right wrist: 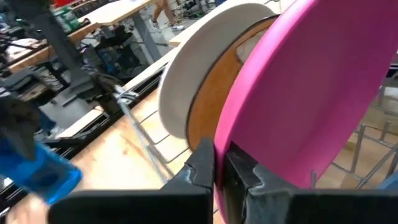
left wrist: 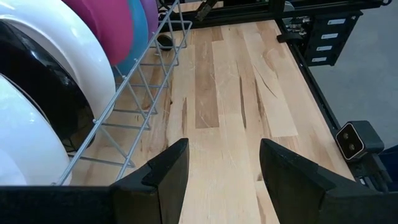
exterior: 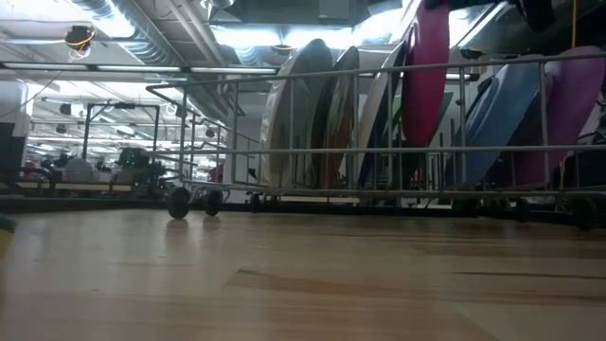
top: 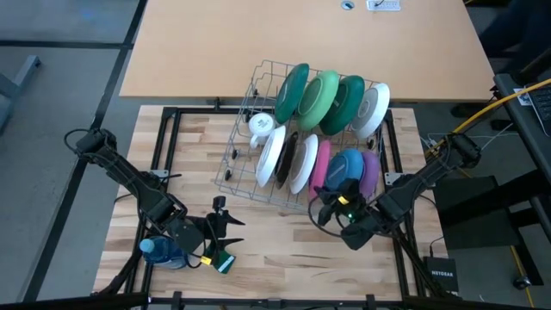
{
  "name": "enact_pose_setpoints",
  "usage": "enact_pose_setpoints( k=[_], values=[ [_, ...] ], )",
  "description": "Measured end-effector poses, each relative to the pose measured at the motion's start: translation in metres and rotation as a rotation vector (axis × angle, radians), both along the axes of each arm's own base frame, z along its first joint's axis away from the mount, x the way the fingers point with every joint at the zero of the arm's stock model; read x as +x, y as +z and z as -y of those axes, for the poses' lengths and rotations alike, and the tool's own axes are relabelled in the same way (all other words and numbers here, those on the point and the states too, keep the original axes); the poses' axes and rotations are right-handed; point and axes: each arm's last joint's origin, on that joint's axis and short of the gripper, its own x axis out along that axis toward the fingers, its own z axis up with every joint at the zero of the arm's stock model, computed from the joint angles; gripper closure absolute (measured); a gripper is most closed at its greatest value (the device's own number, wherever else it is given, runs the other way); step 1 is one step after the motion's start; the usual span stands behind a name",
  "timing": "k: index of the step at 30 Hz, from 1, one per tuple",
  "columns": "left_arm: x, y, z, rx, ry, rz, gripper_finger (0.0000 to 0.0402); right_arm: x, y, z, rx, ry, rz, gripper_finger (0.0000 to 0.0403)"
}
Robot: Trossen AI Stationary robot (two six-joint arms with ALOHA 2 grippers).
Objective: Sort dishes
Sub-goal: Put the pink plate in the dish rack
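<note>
A wire dish rack [top: 250, 112] holds the dishes on edge. In its far row are dark green [top: 293, 90], light green [top: 320, 99] and white [top: 372, 108] plates. The near row has white [top: 271, 155], pink [top: 320, 168], blue [top: 346, 165] and purple [top: 371, 168] plates. My right gripper [top: 327, 200] is at the rack's near side, shut on the pink plate [right wrist: 311, 81]. My left gripper [top: 225, 226] hovers open over bare table near the front left, with nothing between its fingers [left wrist: 168, 177]. My right gripper pinches the pink plate's rim [right wrist: 222, 146] between its two fingers [right wrist: 204, 165]. It comes from the table's near right side and slants slightly down. The plate stands on edge among the rack's wires. In the low view its lower end [exterior: 417, 137] sits above the rack's floor.
A white mug [top: 261, 127] sits in the rack's left part. A blue bottle [top: 159, 251] and a green sponge [top: 225, 263] lie near the left arm at the front left. Bare wood stretches in front of the rack [left wrist: 230, 93]. A second tabletop [top: 215, 43] lies beyond.
</note>
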Motion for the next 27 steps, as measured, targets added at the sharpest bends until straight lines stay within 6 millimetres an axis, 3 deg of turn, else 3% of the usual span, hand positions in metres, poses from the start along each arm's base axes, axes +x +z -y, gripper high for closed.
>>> enact_pose_setpoints(
  k=[13, 27],
  values=[
    [0.000, 0.000, 0.000, -0.023, 0.012, 0.001, 0.0218, 0.016, -0.006, 0.033, 0.122, -0.056, -0.103, 0.0395],
    [0.000, 0.000, 0.000, -0.015, 0.009, -0.001, 0.0218, 0.014, -0.010, 0.034, 0.187, 0.007, -0.206, 0.0365]
  ],
)
